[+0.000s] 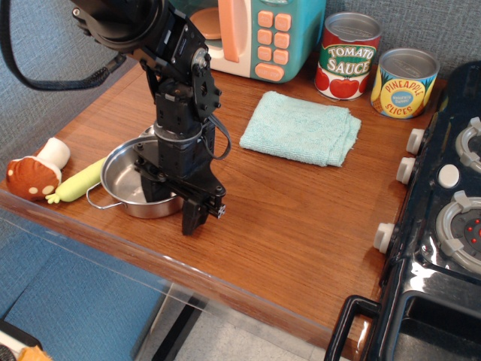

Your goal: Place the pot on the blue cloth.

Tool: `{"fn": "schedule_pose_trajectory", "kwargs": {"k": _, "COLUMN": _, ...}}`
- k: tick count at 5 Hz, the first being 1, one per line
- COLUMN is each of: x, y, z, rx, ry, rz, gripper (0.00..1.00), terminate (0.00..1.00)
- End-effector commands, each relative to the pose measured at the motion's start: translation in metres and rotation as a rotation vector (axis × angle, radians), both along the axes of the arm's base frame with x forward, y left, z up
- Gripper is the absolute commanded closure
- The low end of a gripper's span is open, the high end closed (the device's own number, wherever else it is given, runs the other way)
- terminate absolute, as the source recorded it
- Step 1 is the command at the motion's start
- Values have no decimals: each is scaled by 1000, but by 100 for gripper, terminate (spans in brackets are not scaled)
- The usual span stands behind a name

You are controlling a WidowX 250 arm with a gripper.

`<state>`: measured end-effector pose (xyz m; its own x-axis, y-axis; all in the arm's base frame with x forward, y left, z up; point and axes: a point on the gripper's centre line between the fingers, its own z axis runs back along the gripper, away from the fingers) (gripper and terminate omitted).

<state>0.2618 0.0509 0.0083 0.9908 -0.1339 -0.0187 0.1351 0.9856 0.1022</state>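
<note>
The shiny steel pot sits on the wooden counter at the front left, one wire handle pointing to the front left. My black gripper points down over the pot's right rim. One finger is inside the pot and the other is outside on the counter, with the rim between them. The jaws stand apart and look open. The arm hides the pot's right side. The pale aqua-blue cloth lies flat to the back right, well apart from the pot.
A toy microwave stands at the back, with a tomato sauce can and a pineapple can to its right. A toy stove fills the right side. A plush mushroom and a green vegetable toy lie left of the pot.
</note>
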Motion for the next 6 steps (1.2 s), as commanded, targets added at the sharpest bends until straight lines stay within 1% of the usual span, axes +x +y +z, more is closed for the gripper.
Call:
{"fn": "schedule_pose_trajectory", "kwargs": {"k": 1, "x": -14, "y": 13, "z": 20, "rx": 14, "ry": -56, "rz": -15, "gripper": 100, "terminate": 0}}
{"fn": "schedule_pose_trajectory", "kwargs": {"k": 2, "x": -17, "y": 14, "z": 27, "rx": 38, "ry": -44, "rz": -77, "gripper": 100, "terminate": 0}}
{"fn": "schedule_pose_trajectory", "kwargs": {"k": 3, "x": -11, "y": 6, "z": 50, "rx": 32, "ry": -85, "rz": -146, "gripper": 100, "terminate": 0}}
{"fn": "schedule_pose_trajectory", "kwargs": {"k": 4, "x": 18, "y": -12, "z": 75, "rx": -15, "ry": -142, "rz": -157, "gripper": 100, "terminate": 0}}
{"fn": "schedule_pose_trajectory", "kwargs": {"k": 5, "x": 56, "y": -38, "z": 78, "rx": -46, "ry": -147, "rz": -192, "gripper": 100, "terminate": 0}}
{"fn": "schedule_pose_trajectory", "kwargs": {"k": 6, "x": 95, "y": -69, "z": 73, "rx": -55, "ry": -139, "rz": -240, "gripper": 100, "terminate": 0}}
